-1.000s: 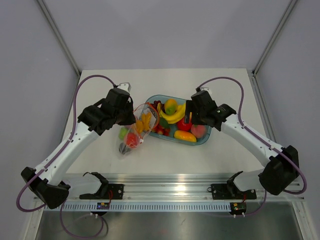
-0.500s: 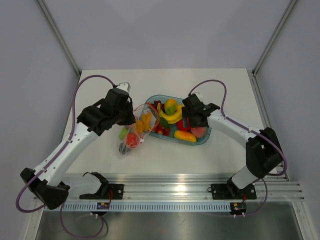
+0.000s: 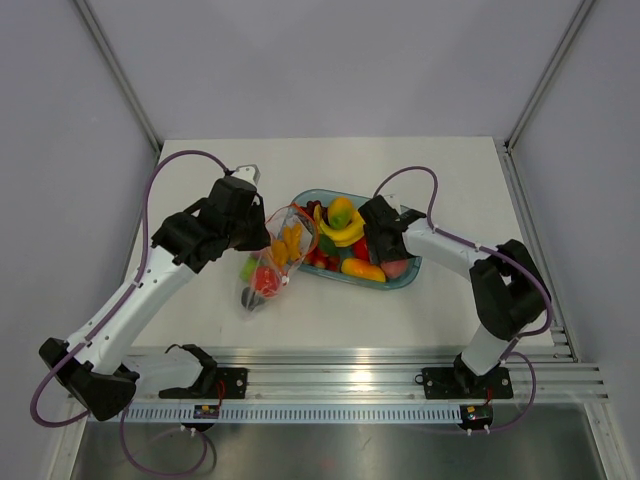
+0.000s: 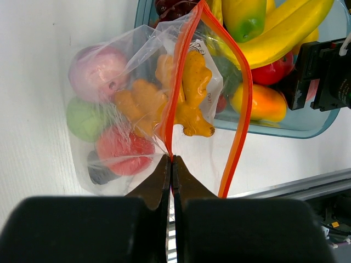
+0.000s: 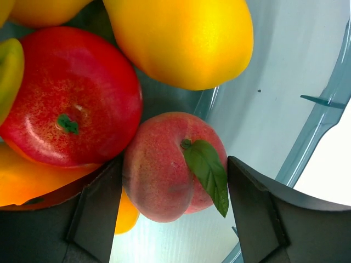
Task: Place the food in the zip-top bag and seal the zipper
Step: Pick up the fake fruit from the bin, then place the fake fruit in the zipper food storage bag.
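The left gripper (image 4: 171, 160) is pinching the thin orange-red zipper strip (image 4: 174, 82) of the small clear zip-top bag (image 4: 140, 52), which is lying just left of the blue-tinted oval tray (image 5: 307, 109), its mouth gaping and part-filled with glossy toy food (image 4: 186, 98). The right gripper (image 5: 174, 181) is straddling a pink toy peach (image 5: 159, 175) at the tray's right end. Whether its wide-set jaws are pressing the peach cannot be told.

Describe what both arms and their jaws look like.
The left arm and right arm have white links with black joints, wrist housings and bases. A thin purple cable loops along each. The jaws are black and angular, with flat inner faces.
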You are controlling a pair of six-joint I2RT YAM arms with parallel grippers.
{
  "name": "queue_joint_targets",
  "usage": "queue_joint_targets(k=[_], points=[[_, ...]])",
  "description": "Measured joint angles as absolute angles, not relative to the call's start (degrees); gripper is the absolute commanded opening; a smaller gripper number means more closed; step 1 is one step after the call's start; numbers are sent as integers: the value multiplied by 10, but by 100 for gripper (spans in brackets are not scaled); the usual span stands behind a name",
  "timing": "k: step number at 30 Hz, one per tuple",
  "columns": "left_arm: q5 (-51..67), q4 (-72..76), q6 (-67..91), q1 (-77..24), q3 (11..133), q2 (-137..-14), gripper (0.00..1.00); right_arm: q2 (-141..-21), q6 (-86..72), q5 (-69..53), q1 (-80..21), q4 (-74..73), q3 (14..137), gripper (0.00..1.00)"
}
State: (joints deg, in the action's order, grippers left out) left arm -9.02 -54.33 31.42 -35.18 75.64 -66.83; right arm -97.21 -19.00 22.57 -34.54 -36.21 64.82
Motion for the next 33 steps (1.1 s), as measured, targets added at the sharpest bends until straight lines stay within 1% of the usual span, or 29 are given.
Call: queue_joint_targets(k=[1, 2, 4, 7, 12, 17, 21, 24, 29, 33], points=[[-90, -543, 314, -352, 756, -668, 0, -971, -190, 226, -345, -362, 648, 61], [-90, -543, 314, -352, 756, -668, 0, -970, -190, 226, -345, -362, 648, 58], [-90, -543, 314, -352, 756, -668, 0, -964, -190, 226, -345, -363, 646, 48], [-90, -543, 314, -352, 756, -668, 0, -937, -191, 226, -345, -365, 645, 45], [-90, -543, 314, -352, 756, -668, 0, -863, -191, 229, -345, -376, 650, 44], [-88, -543, 314, -352, 756, -668, 0, -817, -195, 226, -345, -390, 671, 44], [-88, -543, 314, -352, 756, -668, 0, -785, -204, 185, -345, -389, 681, 44], [-88, -543, 314, -352, 756, -668, 0, -755, -218, 130, -345, -379, 687, 45], [-88, -543, 314, -352, 756, -668, 0, -749, -242, 63, -361, -351, 733, 45], [-88, -543, 315, -352, 756, -668, 0, -773, -254, 46, -416, -331, 792, 46]])
